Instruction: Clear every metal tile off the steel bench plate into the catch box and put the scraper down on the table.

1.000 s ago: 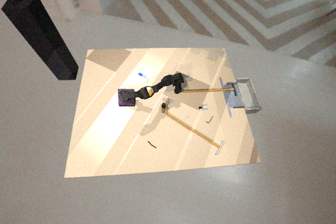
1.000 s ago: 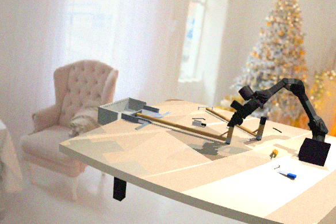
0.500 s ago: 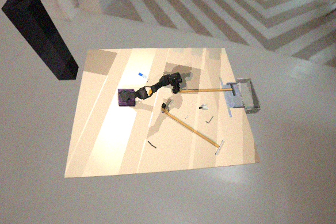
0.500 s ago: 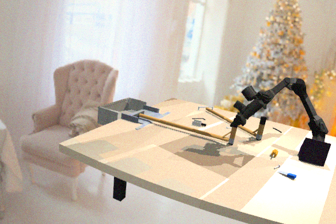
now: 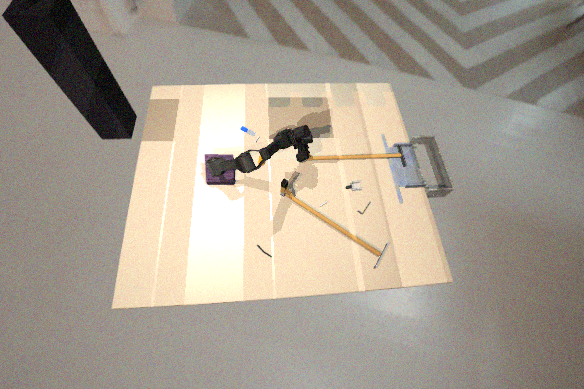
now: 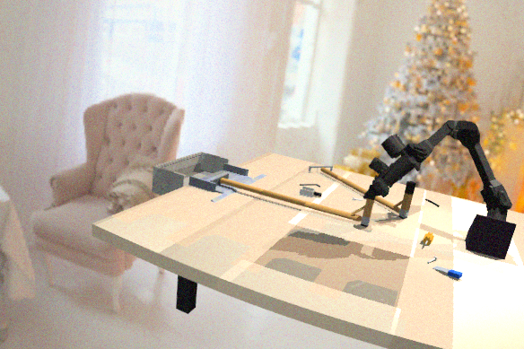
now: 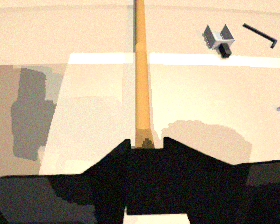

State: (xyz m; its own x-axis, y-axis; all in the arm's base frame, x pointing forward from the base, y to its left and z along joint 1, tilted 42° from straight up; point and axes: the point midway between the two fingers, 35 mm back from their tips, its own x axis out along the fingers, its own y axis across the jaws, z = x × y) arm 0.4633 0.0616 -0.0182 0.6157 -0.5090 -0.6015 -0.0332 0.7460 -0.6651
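The long scraper (image 5: 355, 156) (image 6: 287, 200) (image 7: 142, 90) is held by its upright grip; the gripper (image 5: 303, 157) (image 6: 376, 191) (image 7: 147, 142) is shut on it. Its far end is set on the steel plate (image 5: 412, 171) (image 6: 210, 178), btwn the low side walls, nr the table's edge. Tiles can't be made out, too small to tell. The catch box (image 5: 442, 166) (image 6: 168, 178) is joined to the plate's far end & most of it is hung out past the edge of the table (image 5: 165, 271) (image 6: 157, 234) (image 7: 96, 115).

A 2nd tool (image 5: 335, 223) (image 6: 359, 187) is laid on a slant w/ its black-topped grip up, nr the gripper. Btwn the two sticks the room is tight by the grips & wide by the heads. A gray clip (image 5: 356, 186) (image 6: 308, 192) (image 7: 218, 40) & a bent key (image 5: 364, 209) (image 6: 310, 185) (image 7: 260, 36) are seen in that gap, apart from both sticks. A blue-handled tool (image 5: 244, 129) (image 6: 454, 274) is left on the other side of the arm, well apart from the scraper.
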